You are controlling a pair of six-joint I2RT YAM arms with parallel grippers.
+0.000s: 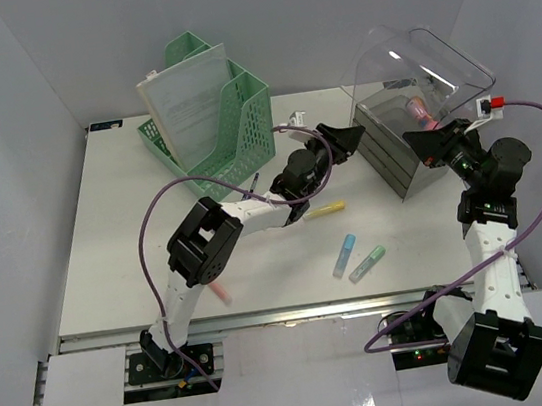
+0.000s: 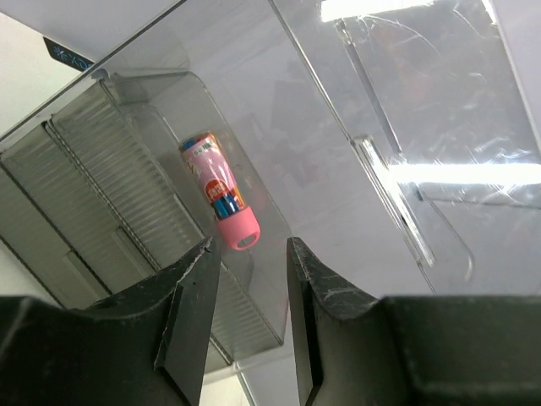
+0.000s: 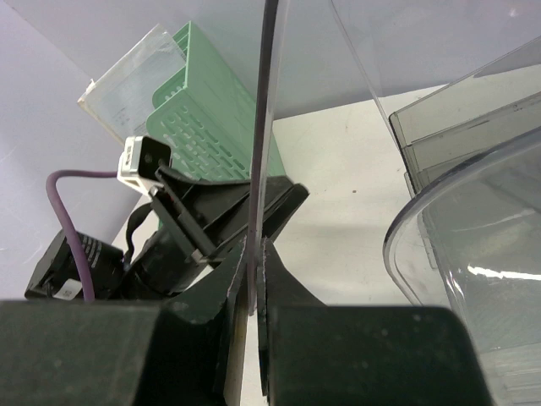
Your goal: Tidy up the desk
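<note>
Right gripper point(image 3: 254, 247) is closed on the raised clear lid point(image 3: 264, 127). If the grip slips, the lid could drop onto the open, empty left gripper point(image 2: 249, 245) at the organizer point(image 1: 391, 156), at 2 o'clock on the desk point(image 1: 139, 272).

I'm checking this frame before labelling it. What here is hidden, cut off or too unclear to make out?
- Pink tube: label too small to read, left wrist view.
- Drawers: contents hidden by ribbed grey fronts, left wrist view.
- Pink object, top view: blurred, cannot tell what it is.
- Papers: print too small, top view.
- Lid: cut off by the top edge, right wrist view.
</note>
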